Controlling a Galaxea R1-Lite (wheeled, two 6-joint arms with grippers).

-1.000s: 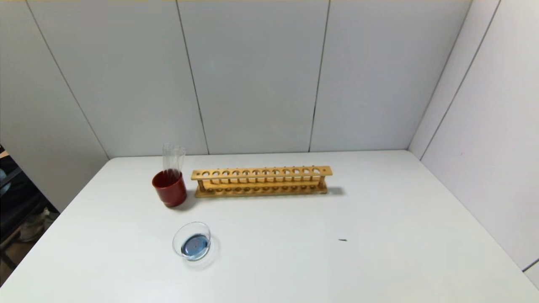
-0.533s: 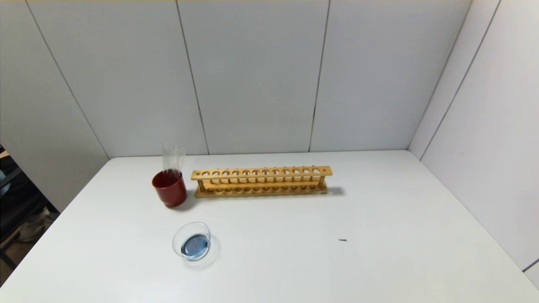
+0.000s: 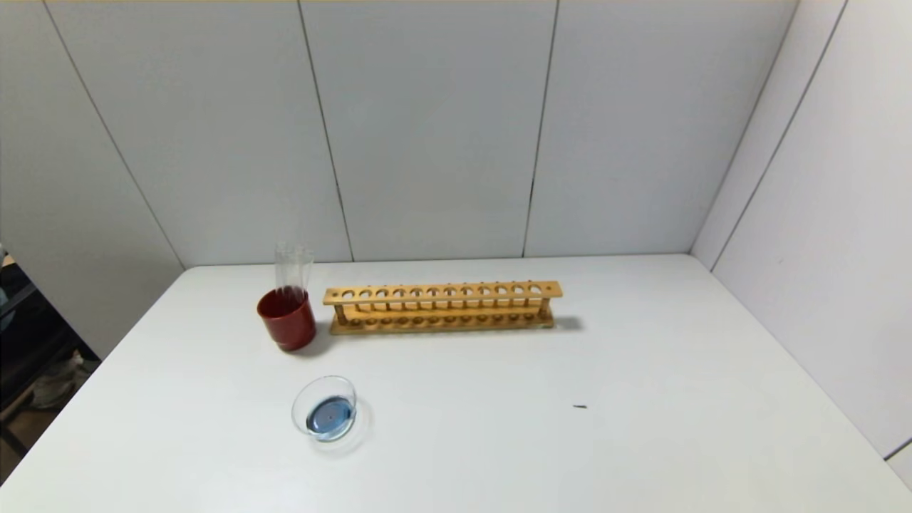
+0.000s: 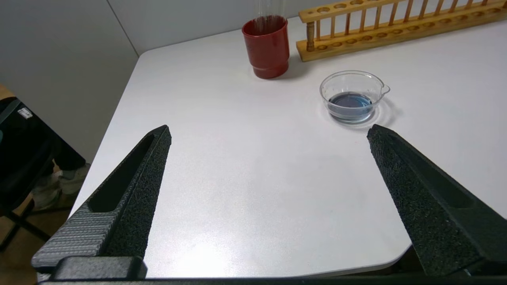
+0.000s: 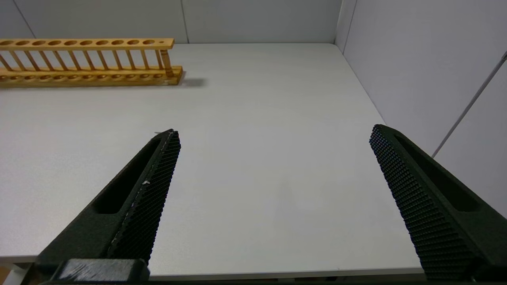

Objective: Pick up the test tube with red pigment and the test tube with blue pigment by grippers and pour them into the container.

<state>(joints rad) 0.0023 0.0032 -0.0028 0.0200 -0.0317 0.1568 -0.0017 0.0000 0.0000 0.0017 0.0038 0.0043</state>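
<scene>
While the left arm moves above the worktop [image 3: 641, 370] and the right arm stays still, the left claw [image 4: 269, 132] is spread wide w/ nothing in it. Going left to right: red cup [image 3: 287, 318] w/ clear tubes [image 3: 293, 267] standing in it (can't tell pigment in any), the container [image 3: 325, 408] nearer the robot holding blue liquid, then a wooden rack [image 3: 442, 307] just beside the cup. The right claw [image 5: 273, 132] is likewise spread, nothing held.

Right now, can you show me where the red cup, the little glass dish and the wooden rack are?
red cup [image 3: 288, 325], head view, on its front wall.
glass dish [image 4: 331, 82], left wrist view, on its clear wall above the blue liquid.
wooden test tube rack [image 3: 442, 292], head view, on its top rail with holes.
</scene>
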